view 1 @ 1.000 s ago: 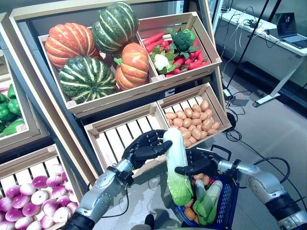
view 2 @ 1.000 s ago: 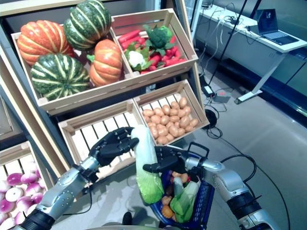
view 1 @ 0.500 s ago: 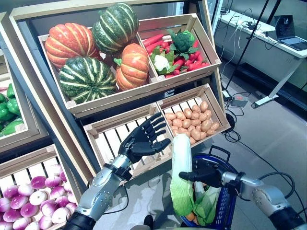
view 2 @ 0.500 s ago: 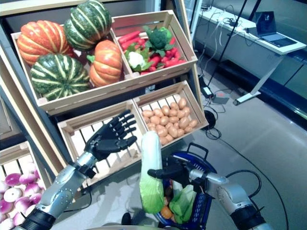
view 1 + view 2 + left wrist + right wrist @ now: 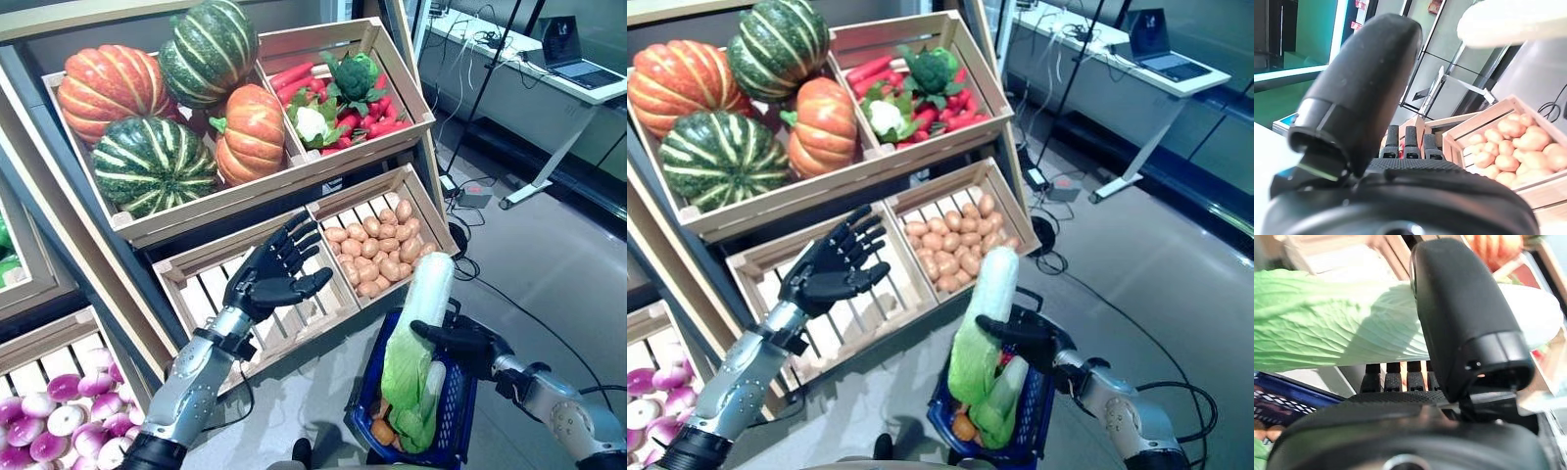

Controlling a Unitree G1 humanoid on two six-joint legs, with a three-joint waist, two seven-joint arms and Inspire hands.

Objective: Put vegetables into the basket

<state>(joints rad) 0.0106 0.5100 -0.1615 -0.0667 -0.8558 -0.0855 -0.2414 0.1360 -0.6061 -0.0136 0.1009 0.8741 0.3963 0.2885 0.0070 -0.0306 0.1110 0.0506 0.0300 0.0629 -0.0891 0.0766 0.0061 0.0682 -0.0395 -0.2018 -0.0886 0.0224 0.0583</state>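
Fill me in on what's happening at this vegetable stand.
The robot is loading a blue basket. Its right hand grips a long napa cabbage, held upright with the leafy end down over the basket, which already holds other vegetables. The left hand is empty, fingers spread, in front of the empty slatted crate beside the potato crate. The cabbage is not yet released.

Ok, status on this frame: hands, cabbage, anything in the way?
Left hand open, empty, by the bare crate. Right hand shut on the cabbage, leafy end down over the blue basket. Basket already holds vegetables; nothing blocking.
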